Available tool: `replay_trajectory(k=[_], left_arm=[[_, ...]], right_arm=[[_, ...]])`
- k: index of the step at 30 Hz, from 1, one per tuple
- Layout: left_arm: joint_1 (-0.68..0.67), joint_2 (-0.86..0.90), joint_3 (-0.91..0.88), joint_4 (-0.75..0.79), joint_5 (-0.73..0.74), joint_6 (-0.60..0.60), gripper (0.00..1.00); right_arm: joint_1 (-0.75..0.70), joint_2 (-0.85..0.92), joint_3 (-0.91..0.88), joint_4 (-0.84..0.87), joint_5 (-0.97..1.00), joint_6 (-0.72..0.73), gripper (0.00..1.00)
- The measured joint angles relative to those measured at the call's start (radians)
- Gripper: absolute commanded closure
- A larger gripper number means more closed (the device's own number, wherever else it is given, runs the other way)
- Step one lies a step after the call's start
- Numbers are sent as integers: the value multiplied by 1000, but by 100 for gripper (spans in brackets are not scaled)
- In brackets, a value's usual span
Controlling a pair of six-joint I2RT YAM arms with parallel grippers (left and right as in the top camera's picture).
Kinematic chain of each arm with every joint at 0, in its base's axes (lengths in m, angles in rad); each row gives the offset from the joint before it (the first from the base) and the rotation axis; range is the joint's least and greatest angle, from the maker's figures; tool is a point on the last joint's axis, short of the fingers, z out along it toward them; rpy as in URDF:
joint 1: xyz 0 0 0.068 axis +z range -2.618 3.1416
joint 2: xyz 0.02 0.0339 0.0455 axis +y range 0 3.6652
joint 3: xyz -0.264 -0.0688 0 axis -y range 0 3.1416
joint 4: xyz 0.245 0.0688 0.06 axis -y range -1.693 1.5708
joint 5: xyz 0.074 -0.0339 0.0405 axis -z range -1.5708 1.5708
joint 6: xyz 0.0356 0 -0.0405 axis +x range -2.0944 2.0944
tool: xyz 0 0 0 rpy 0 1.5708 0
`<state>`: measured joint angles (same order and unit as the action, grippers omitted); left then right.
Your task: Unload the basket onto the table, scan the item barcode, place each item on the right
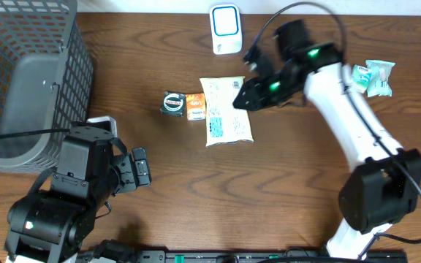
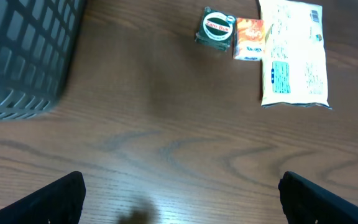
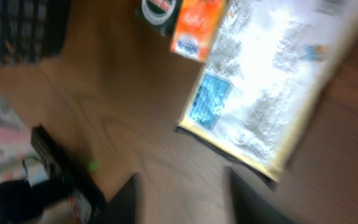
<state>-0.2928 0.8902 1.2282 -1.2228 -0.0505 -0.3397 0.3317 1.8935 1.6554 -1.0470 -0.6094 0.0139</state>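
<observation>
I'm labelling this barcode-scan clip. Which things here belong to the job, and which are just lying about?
Job:
- packet
- white scanner
- right gripper, open over the packet

Lying about:
- tin
- orange box
- teal pack
- basket

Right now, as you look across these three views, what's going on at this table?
The right arm's fingers hover apart over the white packet, holding nothing. The packet lies flat on the table beside a small orange box and a round tin. The left arm's fingers are wide open and empty, off near the grey basket. The white device at the far edge, probably the scanner, stands apart from the packet.
</observation>
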Motion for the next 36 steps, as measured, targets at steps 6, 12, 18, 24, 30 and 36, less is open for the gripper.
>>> replay_trajectory(k=[6, 12, 18, 24, 30, 36], left_arm=[[0, 0, 0, 0, 0, 0, 3], [0, 0, 0, 0, 0, 0, 2], [0, 0, 0, 0, 0, 0, 2], [0, 0, 0, 0, 0, 0, 2], [0, 0, 0, 0, -1, 0, 3], [0, 0, 0, 0, -1, 0, 2]], right_arm=[[130, 1, -205, 355, 75, 220, 92], [199, 5, -346, 585, 159, 372, 99], [256, 5, -447, 587, 344, 506, 99], [237, 5, -491, 462, 502, 597, 99], [124, 0, -489, 375, 600, 613, 97], [-9, -61, -473, 346, 578, 552, 65]])
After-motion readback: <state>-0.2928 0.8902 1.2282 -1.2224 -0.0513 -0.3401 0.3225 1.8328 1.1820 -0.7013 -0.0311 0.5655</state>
